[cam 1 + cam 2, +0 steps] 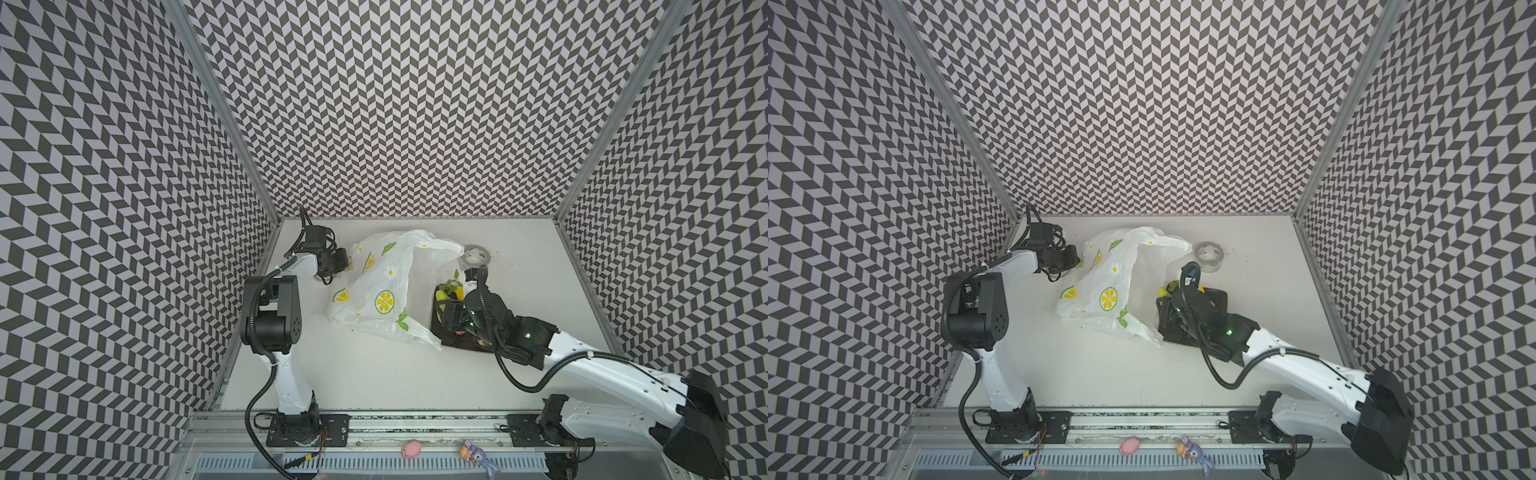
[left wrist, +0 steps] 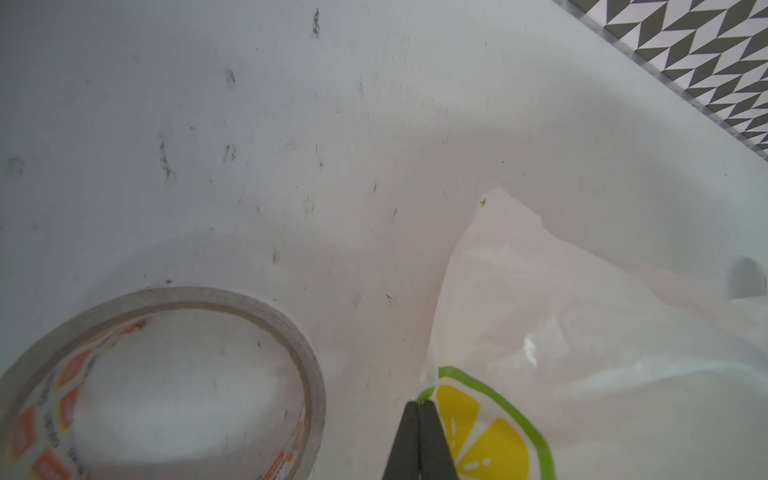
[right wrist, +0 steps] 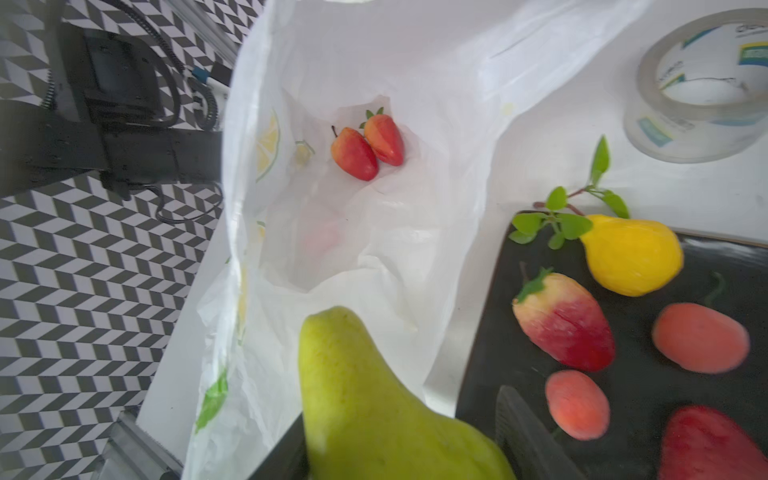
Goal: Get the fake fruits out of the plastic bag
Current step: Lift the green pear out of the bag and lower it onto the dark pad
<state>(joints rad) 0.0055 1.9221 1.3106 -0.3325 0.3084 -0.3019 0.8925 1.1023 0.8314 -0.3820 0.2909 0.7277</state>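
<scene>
Clear tape roll [image 1: 476, 254] lay flat on white worktop [image 1: 374, 374], near back, beside dark square tray [image 3: 494, 353]. 2nd roll, orange labels [image 2: 166, 374]. Chevron walls [image 1: 415, 104]. 2 small toys, pink [image 1: 411, 449] and purple [image 1: 478, 453], on front rail.

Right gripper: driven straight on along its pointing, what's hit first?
Probably the bag, its crumpled plastic just beyond the pear that the right gripper holds; two red fruits lie deeper. Depth unclear.
</scene>
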